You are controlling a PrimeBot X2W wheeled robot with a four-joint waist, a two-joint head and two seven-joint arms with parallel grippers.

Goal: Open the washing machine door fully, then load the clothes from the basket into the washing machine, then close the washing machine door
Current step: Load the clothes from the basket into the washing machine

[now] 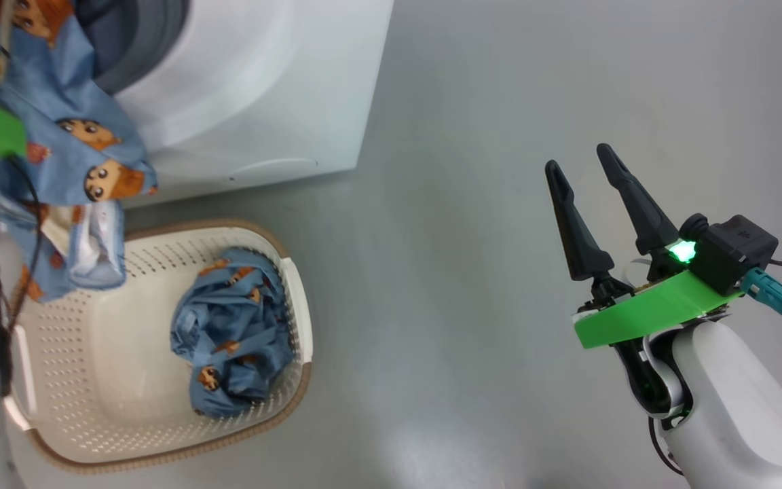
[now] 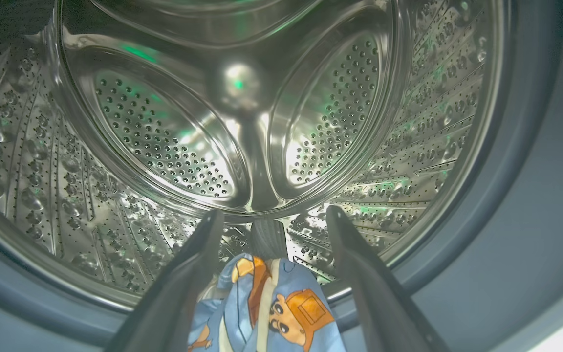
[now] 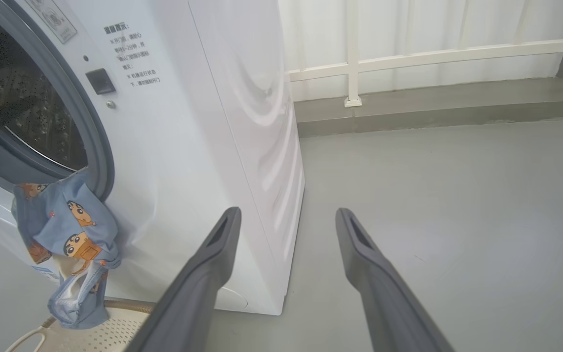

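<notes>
Clothes (image 2: 267, 303) of light blue fabric with orange-brown figures lie slack between the spread fingers of the left gripper (image 2: 272, 212), trailing over the grey gasket (image 3: 93, 146) and hanging below it toward the basket (image 1: 92, 380), where another bundle (image 1: 231, 329) sits. That gripper points into the steel drum (image 2: 164, 137) of the washing machine (image 1: 262, 88), pinching nothing. The right gripper (image 1: 578, 157), also spread and empty, hovers above the floor (image 1: 466, 272), well apart from the machine.

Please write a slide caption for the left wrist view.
Open left gripper facing the steel drum, blue printed garment between its fingers.
</notes>
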